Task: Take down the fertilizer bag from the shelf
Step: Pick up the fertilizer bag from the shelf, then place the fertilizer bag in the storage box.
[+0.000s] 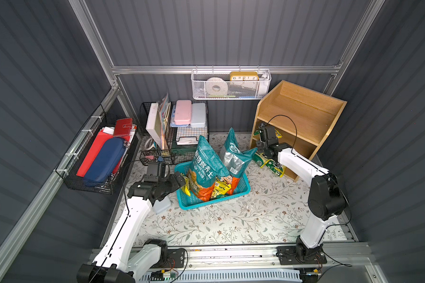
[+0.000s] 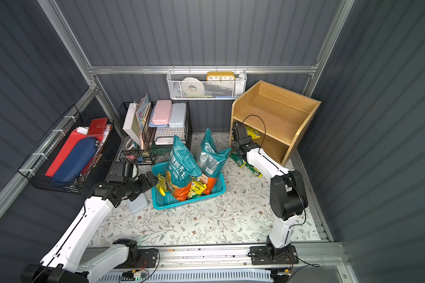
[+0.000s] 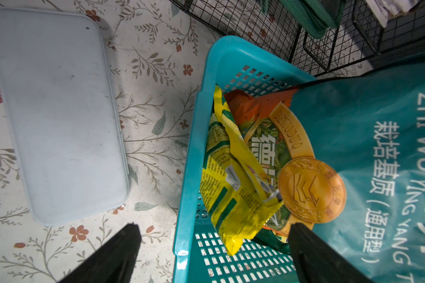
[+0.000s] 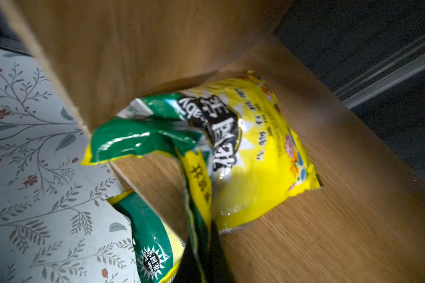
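My right fingers (image 4: 201,247) are pressed tight together on a thin fold of the fertilizer bag (image 4: 253,159), at its crumpled green end. My left fingers (image 3: 214,230) stand wide apart and hold nothing, hanging over the rim of the blue basket (image 3: 194,117), well away from this job.

The bag lies flat on the middle board of the shelf (image 1: 302,115), close against the side panel.

My worry is the grip. It is only a pinch of slick film, and most of the bag's weight sits on the board. If I pull quickly, the fold could slide out or tear. The crumpled end could also catch on the panel's front edge, and a dropped bag would land on the other packet (image 1: 270,164) on the table below.

The bag's long axis runs slantwise across the board. Its green end points out over the front edge and its yellow end points deeper in.
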Robot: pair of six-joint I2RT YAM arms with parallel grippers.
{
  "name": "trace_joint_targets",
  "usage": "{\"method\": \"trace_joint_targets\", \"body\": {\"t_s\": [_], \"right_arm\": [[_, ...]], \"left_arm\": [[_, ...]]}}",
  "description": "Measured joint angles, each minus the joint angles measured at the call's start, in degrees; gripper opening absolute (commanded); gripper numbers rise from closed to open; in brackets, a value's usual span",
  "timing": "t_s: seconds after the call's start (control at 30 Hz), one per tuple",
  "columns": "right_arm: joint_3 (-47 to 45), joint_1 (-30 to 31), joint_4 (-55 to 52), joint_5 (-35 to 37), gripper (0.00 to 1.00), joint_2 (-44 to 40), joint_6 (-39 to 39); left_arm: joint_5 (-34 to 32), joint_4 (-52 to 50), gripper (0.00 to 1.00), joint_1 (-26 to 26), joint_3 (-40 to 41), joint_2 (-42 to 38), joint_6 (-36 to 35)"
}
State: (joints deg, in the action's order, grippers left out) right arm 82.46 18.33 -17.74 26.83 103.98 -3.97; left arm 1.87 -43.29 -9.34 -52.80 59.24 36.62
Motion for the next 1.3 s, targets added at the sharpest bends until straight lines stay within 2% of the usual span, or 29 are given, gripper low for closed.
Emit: {"method": "trace_joint_targets", "body": {"t_s": [0.13, 0.33, 0.67, 0.87, 1.03, 1.2, 1.3], "right_arm": [[-3.8, -0.4, -0.4, -0.9, 0.0, -4.4, 0.8], [-9.2, -0.7, -4.0, -5.0, 0.0, -17.4, 3.0], [-8.9, -0.6, -13.2, -15.5, 0.0, -33.6, 9.6], [-6.3, 0.6, -16.7, -24.8, 0.0, -40.7, 14.5], [-3.5, 6.5, -17.2, -30.3, 0.0, -41.7, 19.0], [-3.1, 20.2, -17.0, -30.8, 0.0, -38.2, 23.5], [-3.2, 26.3, -16.5, -31.1, 0.0, -34.1, 26.6]], "left_arm": [[0.0, 0.0, 0.99, 0.0, 0.0, 0.5, 0.0], [0.1, 0.5, 0.99, 0.0, 0.0, 0.6, 0.0], [0.9, 1.3, 0.99, 0.0, 0.0, 0.6, 0.0], [1.0, 1.3, 0.99, 0.0, 0.0, 0.2, 0.1], [1.0, 1.3, 0.99, 0.0, 0.0, 0.2, 0.2], [1.0, 1.4, 0.99, 0.0, 0.0, 0.2, 0.3], [0.9, 1.4, 0.99, 0.0, 0.0, 0.1, 0.3]]}}
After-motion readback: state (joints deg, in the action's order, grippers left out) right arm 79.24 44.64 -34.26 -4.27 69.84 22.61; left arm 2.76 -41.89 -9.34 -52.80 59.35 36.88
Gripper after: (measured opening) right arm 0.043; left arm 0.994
